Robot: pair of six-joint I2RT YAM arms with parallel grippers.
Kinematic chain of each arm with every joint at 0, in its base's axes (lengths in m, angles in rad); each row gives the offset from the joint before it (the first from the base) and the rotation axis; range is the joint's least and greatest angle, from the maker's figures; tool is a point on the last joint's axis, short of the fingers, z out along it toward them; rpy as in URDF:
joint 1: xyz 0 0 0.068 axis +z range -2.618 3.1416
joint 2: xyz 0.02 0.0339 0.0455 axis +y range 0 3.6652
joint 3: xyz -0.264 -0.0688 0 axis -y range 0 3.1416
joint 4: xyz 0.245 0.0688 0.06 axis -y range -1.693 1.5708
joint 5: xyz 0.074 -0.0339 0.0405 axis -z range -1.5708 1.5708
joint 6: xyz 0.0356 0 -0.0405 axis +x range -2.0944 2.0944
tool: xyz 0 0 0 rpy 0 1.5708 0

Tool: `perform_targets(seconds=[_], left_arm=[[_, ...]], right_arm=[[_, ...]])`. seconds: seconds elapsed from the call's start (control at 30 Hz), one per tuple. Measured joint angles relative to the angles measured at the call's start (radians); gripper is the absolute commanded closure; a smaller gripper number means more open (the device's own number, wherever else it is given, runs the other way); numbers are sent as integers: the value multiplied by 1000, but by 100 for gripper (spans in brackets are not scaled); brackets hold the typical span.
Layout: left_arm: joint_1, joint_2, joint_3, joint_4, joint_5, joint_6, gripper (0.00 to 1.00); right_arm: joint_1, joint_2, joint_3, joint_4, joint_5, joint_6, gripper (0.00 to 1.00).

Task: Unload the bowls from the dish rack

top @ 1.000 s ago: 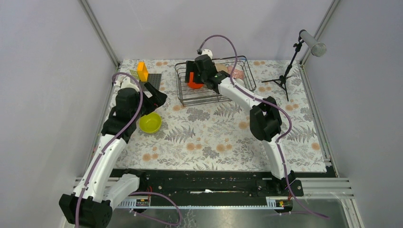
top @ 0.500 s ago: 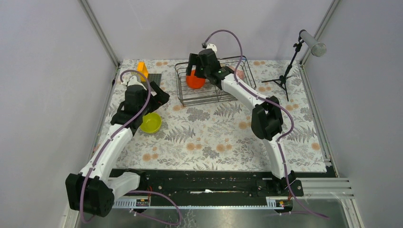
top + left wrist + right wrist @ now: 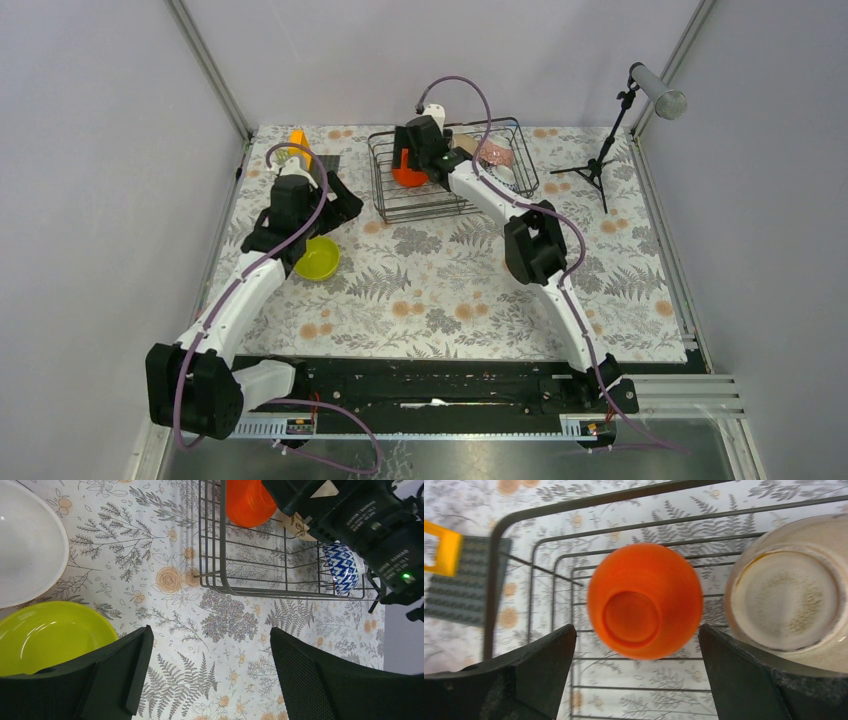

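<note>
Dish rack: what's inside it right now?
An orange bowl, a cream bowl beside it, a blue-and-white bowl and a pink patterned bowl. The right arm hangs over the rack, so anything beneath it is hidden.

Six bowls (image 3: 644, 607), one dish rack (image 3: 280, 594)

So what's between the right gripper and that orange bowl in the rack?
Nothing blocks it: in the right wrist view the open right gripper frames the orange bowl, with only dish rack wires showing in the gaps.
</note>
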Motion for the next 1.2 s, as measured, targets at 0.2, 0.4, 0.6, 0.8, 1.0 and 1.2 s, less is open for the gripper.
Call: perform_targets(seconds=[0.2,0.4,0.6,0.8,1.0,1.2], left_arm=[[0,-53,-26,-11,8,38,8],[0,-122,-65,-32,8,56,7],[0,-119,-66,-39,8,77,7],[0,-95,-66,-39,8,91,7],[0,-85,-65,-22,12,95,7],[0,-50,-64,-8,31,94,7]], right_arm=[[0,45,29,21,71,-124,0],[-1,87,54,46,50,-149,1],[-1,99,51,58,21,-135,27],[-1,-18,-90,61,-26,-80,46],[-1,-134,-233,45,-82,-27,54],[-1,-207,-280,32,-106,-8,40]])
